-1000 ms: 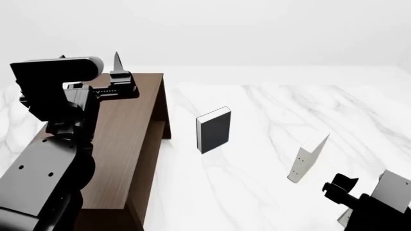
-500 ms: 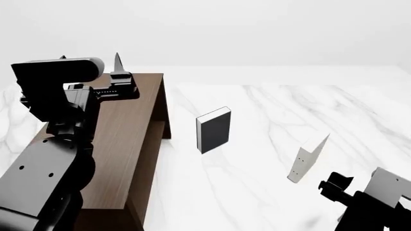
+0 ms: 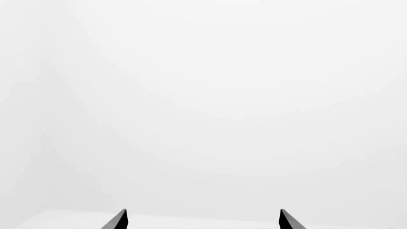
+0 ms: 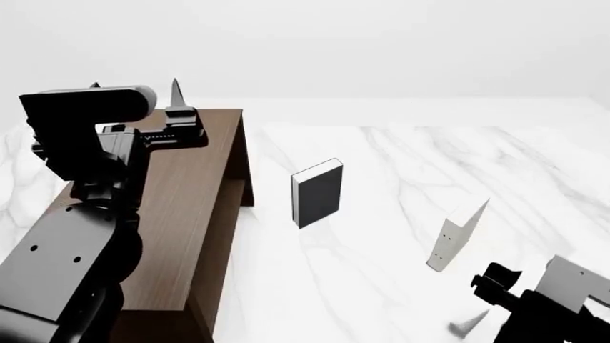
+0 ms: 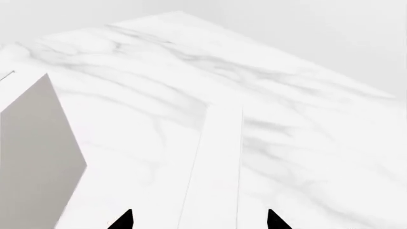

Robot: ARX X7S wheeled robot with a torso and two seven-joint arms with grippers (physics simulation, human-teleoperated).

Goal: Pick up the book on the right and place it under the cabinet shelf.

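Observation:
The book [image 4: 573,280], thin and pale grey, stands at the table's near right, right beside my right arm. In the right wrist view its narrow white edge [image 5: 215,162] runs between the tips of my right gripper [image 5: 198,220], which is open with gaps on both sides. The dark-brown cabinet [image 4: 186,214] stands at the left, its inner shelf board [image 4: 234,189] showing on the open side. My left gripper [image 3: 202,220] is open and empty, raised above the cabinet's top, with one of its fingers [image 4: 174,96] pointing up.
A black-covered book [image 4: 316,193] stands upright mid-table, near the cabinet's open side. A second white book [image 4: 458,236] stands left of the task book, and its grey cover [image 5: 38,157] shows close beside my right gripper. White marble table [image 4: 401,157] beyond.
My right arm has crept left and lower in the head view. The book beside it looks turned and slightly farther left. A grey tip now shows at the bottom. The left arm is still.

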